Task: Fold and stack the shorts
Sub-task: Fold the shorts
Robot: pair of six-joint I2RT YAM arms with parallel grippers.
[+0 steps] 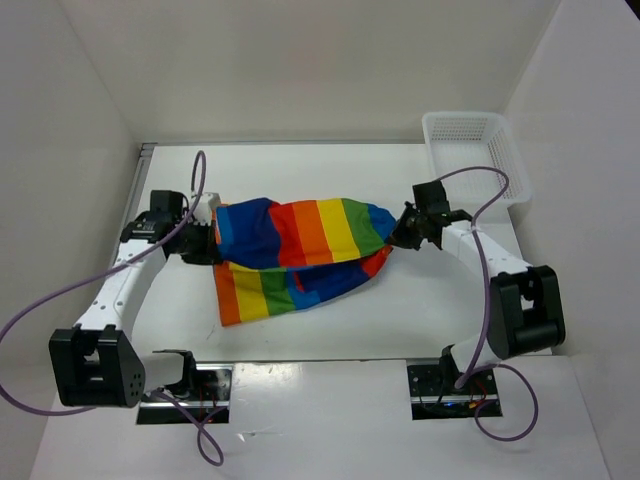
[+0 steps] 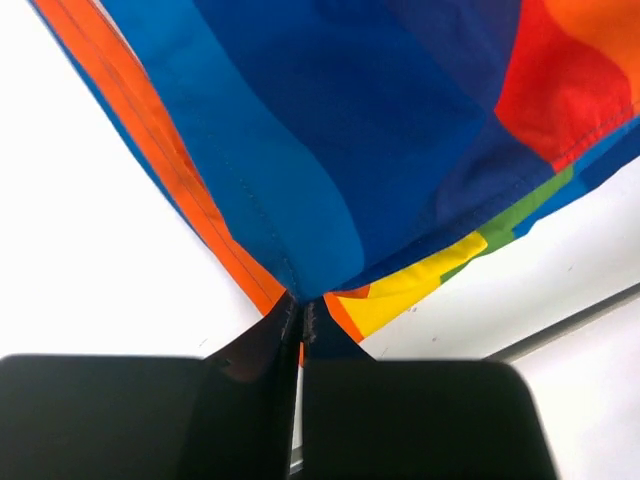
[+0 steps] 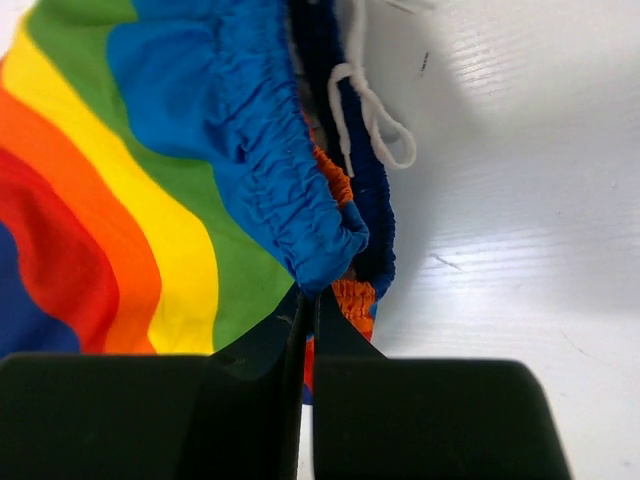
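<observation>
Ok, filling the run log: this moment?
left gripper shut on rainbow-striped fabric shorts | right gripper shut on shorts | stretched between them

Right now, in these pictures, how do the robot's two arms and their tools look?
The left arm and the right arm have white links and bulky black joint housings. A thin purple cable loops along each. The left tool and the right tool each show two broad black fingers that taper to thin tips. I see no readable markings.
</observation>
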